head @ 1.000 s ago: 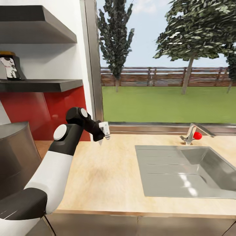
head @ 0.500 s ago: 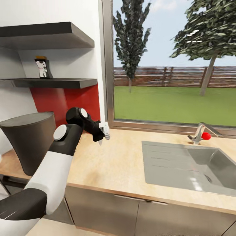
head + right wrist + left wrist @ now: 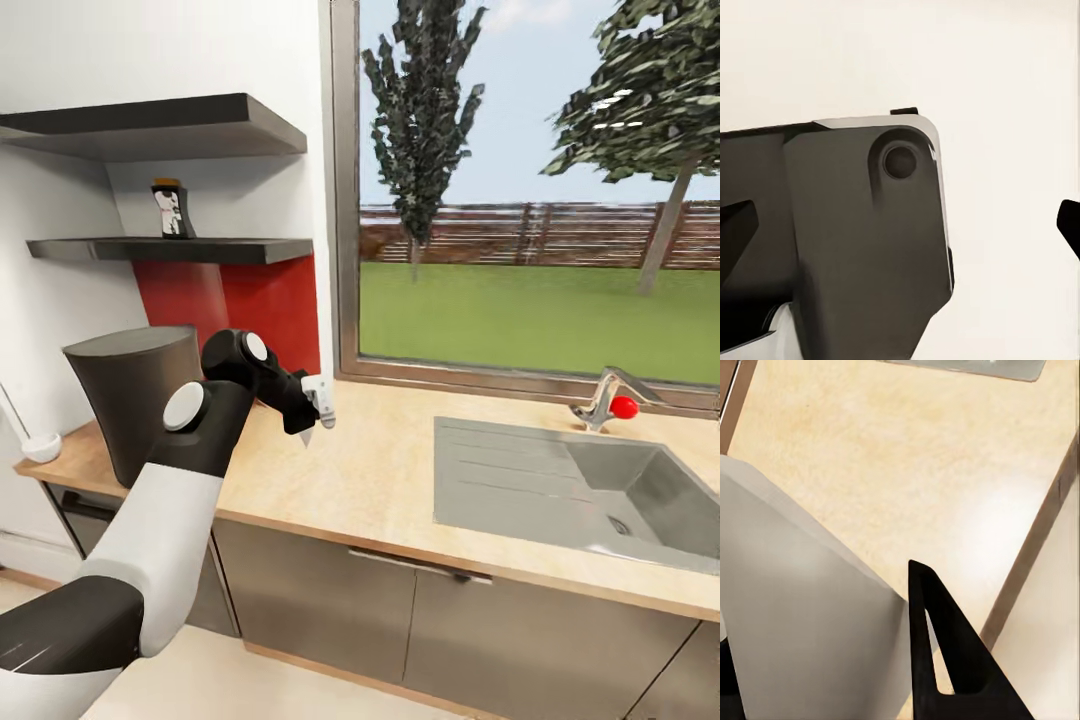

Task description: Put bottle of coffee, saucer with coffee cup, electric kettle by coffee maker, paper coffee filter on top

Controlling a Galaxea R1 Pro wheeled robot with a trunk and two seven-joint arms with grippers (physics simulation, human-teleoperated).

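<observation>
My left gripper (image 3: 316,412) hangs over the countertop (image 3: 380,470), shut on the white paper coffee filter (image 3: 318,395). In the left wrist view the filter (image 3: 810,607) is a pale cone beside one black finger (image 3: 937,652). The dark-grey coffee maker (image 3: 125,395) stands on the counter to the left of that arm. The bottle of coffee (image 3: 172,209) stands upright on the lower black kitchen shelf (image 3: 200,249), above the coffee maker. My right gripper (image 3: 905,219) is open, its black fingertips wide apart in front of a dark-grey part of the robot.
A steel sink (image 3: 570,490) with a tap and a red knob (image 3: 625,406) takes up the counter's right side. A second black shelf (image 3: 170,125) hangs higher up. A small white round thing (image 3: 42,447) lies at the counter's left end. A large window (image 3: 540,190) is behind.
The camera has backed away and swung left, so the shelves, bottle and coffee maker have shifted right and appear whole. The left arm keeps its pose, still holding the filter.
</observation>
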